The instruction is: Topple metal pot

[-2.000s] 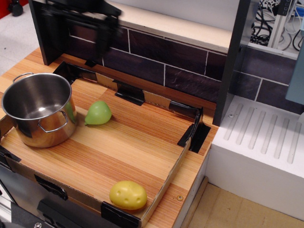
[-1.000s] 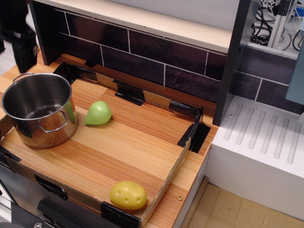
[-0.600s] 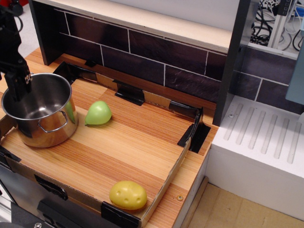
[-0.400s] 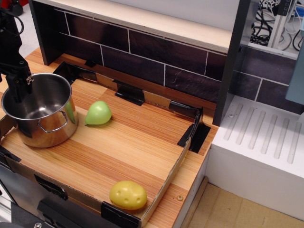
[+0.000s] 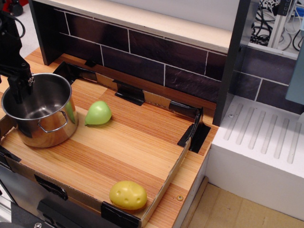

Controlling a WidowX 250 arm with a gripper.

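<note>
The wooden counter (image 5: 123, 152), edged with a low cardboard frame (image 5: 173, 166) and backed by a dark tiled wall (image 5: 161, 57), is carrying everything in play. At its left end the metal pot (image 5: 40, 111) is standing upright and empty, mouth facing up, one wire loop handle facing the camera. Just to its right a green toy pear (image 5: 98, 113) is lying near the pot wall but not clearly touching it. A yellow toy potato (image 5: 128, 194) is sitting well apart, at the near edge of the frame.

The black gripper (image 5: 20, 90) is reaching down at the pot's far-left rim, its tip at or just inside the lip. Its jaws are apart, though the dark fingers are merging into one shape against the steel.

In my judgement the arm is engaging the rim, and the toppling itself is not yet done. The next move is calling for a sideways push or pull high on the rim, so the pot tips over its base edge instead of sliding. The pear is lying in the path if it falls rightward.

Against the picture from two seconds back, where the arm was a blur high by the wall, the gripper is now down at the rim. Over the last half second it is barely shifting. The pot, pear and potato are staying put.
</note>
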